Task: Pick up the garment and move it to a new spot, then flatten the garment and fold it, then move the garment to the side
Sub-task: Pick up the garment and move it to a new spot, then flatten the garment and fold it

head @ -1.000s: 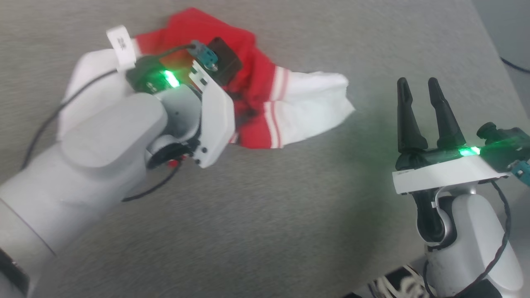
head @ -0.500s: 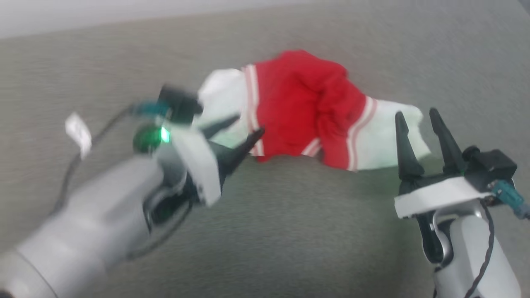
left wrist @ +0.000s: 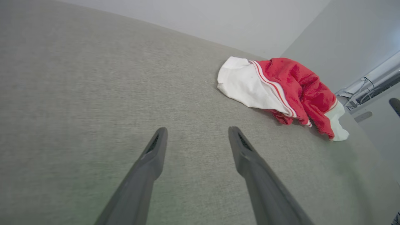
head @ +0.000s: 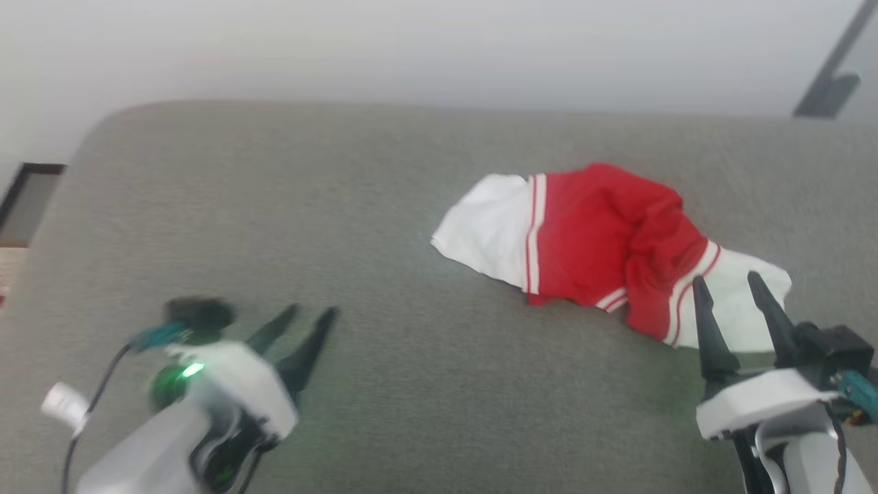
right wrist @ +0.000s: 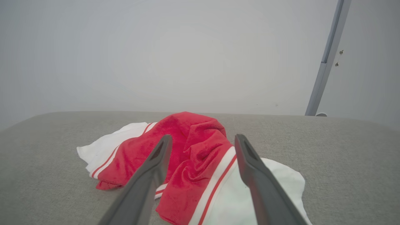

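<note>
The garment (head: 603, 240) lies crumpled on the grey table (head: 288, 206), right of centre: red in the middle, white panels at both ends, white double stripes between. My left gripper (head: 307, 317) is open and empty at the lower left, well clear of the cloth. Its wrist view has the garment (left wrist: 281, 90) ahead and to the right of the spread fingers (left wrist: 156, 150). My right gripper (head: 727, 281) is open at the lower right, its tips just in front of the near white panel. In the right wrist view the garment (right wrist: 193, 147) sits right behind the open fingers (right wrist: 247, 156).
The table's rounded far-left corner (head: 103, 130) and back edge meet a pale wall. A dark slanted bar (head: 833, 75) stands at the upper right. A grey post (right wrist: 326, 59) rises behind the table. Bare tabletop stretches left of the garment.
The left gripper has let go of the garment and drawn back to the lower left, open. The head camera has tilted up, so the whole scene shifted; the garment now lies further right.
</note>
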Controlling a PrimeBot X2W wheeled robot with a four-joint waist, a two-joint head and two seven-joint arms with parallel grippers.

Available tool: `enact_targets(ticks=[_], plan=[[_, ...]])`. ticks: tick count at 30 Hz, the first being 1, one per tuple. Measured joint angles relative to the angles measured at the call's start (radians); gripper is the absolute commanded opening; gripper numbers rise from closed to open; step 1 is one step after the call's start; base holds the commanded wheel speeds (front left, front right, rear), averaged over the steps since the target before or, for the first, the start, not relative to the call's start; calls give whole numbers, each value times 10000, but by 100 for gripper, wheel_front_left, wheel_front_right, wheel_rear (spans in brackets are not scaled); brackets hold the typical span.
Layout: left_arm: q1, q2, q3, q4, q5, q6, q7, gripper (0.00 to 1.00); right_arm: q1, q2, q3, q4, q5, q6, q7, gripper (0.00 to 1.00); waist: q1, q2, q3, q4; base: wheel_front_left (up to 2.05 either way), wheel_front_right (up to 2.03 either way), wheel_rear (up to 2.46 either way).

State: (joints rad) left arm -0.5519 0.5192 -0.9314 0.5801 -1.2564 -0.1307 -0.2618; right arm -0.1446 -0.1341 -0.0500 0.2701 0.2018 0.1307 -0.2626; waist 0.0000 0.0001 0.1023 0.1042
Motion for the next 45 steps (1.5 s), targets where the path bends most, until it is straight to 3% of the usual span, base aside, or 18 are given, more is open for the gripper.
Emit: enact_targets(ticks=[8, 17, 20, 28, 38, 41, 45], plan=[[3173, -462, 4823, -876, 3475, 107, -2, 100, 603, -345, -86, -23, 50, 0, 0, 100, 0, 0, -723, 420, 0, 0, 0], [5362, -1331, 8136, -3049, 7242, 291, 0, 100, 941, -558, -42, -337, 73, 0, 0, 100, 0, 0, -1086, 362, 0, 0, 0], [5813, -1866, 9051, -3850, 8088, 255, -2, 100, 950, -568, -23, -545, 75, 0, -2, 100, 0, 0, -1101, 270, 0, 0, 0], [6307, -2717, 9850, -4238, 9168, 71, -4, 100, 1037, -497, 67, -740, 71, 0, 6, 100, 0, 0, -969, 95, 0, 0, 0], [6309, -2922, 9931, -4401, 9494, 15, -2, 100, 974, -558, 240, -719, 77, 0, 234, 100, 0, 0, -848, -29, 0, 0, 0], [6308, -3003, 10000, -4600, 9482, 15, -4, 100, 777, -930, 825, -635, 69, 0, 1030, 100, 0, 0, -738, -62, 0, 0, 0], [6285, -3103, 10006, -4800, 9465, 15, -6, 100, 22, -2357, 2341, -792, 322, 0, 2786, 100, 0, 0, -392, -112, 0, 0, 0]])
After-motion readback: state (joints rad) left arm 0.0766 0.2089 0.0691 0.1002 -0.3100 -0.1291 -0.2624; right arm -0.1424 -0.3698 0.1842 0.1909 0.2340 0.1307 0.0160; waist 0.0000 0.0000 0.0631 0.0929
